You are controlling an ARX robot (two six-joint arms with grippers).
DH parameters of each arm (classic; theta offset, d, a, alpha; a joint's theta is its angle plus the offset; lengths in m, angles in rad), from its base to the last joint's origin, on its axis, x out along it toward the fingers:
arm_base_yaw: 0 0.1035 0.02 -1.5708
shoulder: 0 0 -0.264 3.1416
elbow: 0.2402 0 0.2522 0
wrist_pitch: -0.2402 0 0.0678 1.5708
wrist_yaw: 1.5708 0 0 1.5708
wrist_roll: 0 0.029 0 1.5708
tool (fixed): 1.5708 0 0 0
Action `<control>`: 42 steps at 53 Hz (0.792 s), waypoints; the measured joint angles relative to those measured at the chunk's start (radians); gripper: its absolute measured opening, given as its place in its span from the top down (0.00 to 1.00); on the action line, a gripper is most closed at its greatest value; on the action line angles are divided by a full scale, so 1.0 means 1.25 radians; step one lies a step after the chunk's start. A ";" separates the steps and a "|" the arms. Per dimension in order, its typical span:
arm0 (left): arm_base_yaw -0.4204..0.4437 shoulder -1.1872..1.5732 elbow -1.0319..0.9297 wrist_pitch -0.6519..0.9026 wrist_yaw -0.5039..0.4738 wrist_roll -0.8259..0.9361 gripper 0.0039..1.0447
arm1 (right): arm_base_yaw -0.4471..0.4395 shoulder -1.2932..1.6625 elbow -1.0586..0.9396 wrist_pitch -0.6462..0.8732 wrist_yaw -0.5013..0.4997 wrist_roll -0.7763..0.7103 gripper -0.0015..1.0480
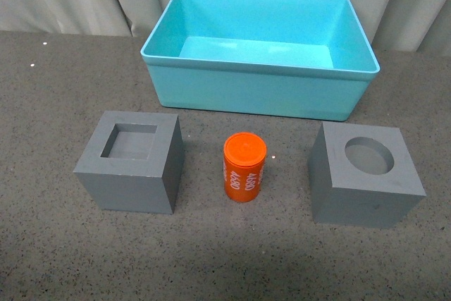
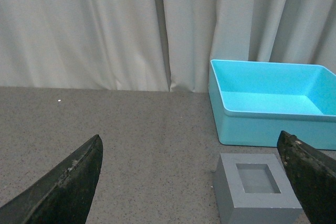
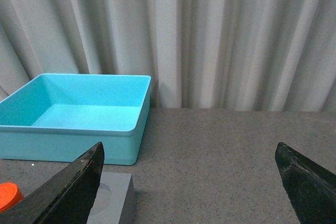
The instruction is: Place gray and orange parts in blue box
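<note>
Nearest my front camera, three parts stand in a row on the dark table [image 1: 56,244]: the gray cube with the square recess [image 1: 130,163] on the left, the orange cylinder [image 1: 244,168] upright in the middle, and the gray cube with the round recess [image 1: 366,174] on the right, each apart from its neighbours. Behind them sits the blue box [image 1: 254,93], and I see nothing inside it. Neither arm shows in this view. By my reading the task has not started: all three parts are outside the box, and all three are left to move.

From the left wrist camera, the left gripper [image 2: 190,139] has its jaws spread wide with nothing between them, and bare table, a gray cube and part of the blue box show through the gap. The gray cube with the square recess [image 2: 257,192] stands low in the frame, close to one dark finger [image 2: 310,177], but I cannot tell whether they touch. The blue box [image 2: 262,124] lies beyond the cube, in front of the pale curtain [image 2: 105,30].

From the right wrist camera, the right gripper [image 3: 190,148] is also wide apart and holds nothing. A corner of the gray cube with the round recess [image 3: 113,198] peeks out beside one finger [image 3: 68,187], and a sliver of the orange cylinder [image 3: 8,195] shows at the frame's edge. The blue box [image 3: 73,140] sits behind them.
</note>
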 joint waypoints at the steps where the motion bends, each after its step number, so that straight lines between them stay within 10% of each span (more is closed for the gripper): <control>1: 0.000 0.000 0.000 0.000 0.000 0.000 0.06 | 0.000 0.000 0.000 0.000 0.000 0.000 0.09; 6: 0.000 0.000 0.000 0.000 0.000 0.000 0.06 | 0.000 0.000 0.000 0.000 0.000 0.000 0.09; 12: 0.000 0.000 0.000 0.000 0.000 0.000 0.06 | 0.088 0.179 0.030 -0.013 0.229 -0.151 0.09; 24: 0.000 0.000 0.000 0.000 0.000 0.000 0.06 | 0.126 0.766 0.139 0.242 0.153 -0.099 0.09; 42: 0.000 0.000 0.000 0.000 0.000 0.000 0.06 | 0.153 1.188 0.329 0.243 0.085 0.020 0.09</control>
